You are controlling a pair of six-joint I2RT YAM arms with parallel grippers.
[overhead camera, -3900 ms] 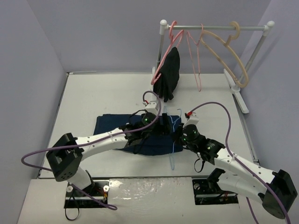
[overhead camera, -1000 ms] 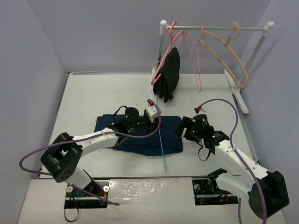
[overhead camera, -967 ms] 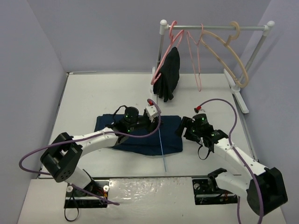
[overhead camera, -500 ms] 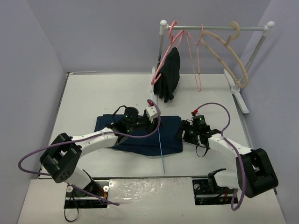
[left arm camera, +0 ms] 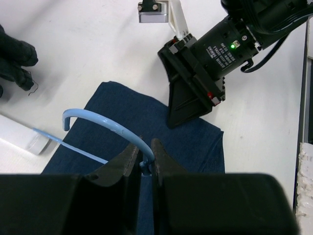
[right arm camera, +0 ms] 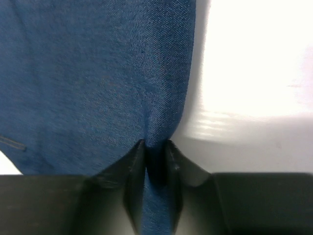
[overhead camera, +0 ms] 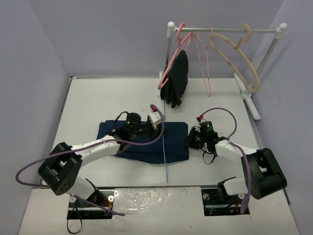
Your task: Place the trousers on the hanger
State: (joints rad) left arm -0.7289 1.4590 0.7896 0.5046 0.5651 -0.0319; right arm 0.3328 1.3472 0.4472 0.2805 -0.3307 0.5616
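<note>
Left gripper (left arm camera: 145, 151): clamped on the hanger (left arm camera: 102, 117) at its hook neck, held over the trousers (left arm camera: 112, 100). Right gripper (right arm camera: 154, 149): pinched on the trousers' right edge. Trousers laid folded on the table (overhead camera: 98, 98), not yet threaded through the hanger; draping judged outstanding.

trousers (overhead camera: 176, 147) dark navy denim; hanger (left arm camera: 105, 121) light blue; table (overhead camera: 98, 98) white; hung garment (overhead camera: 178, 78) black
</note>
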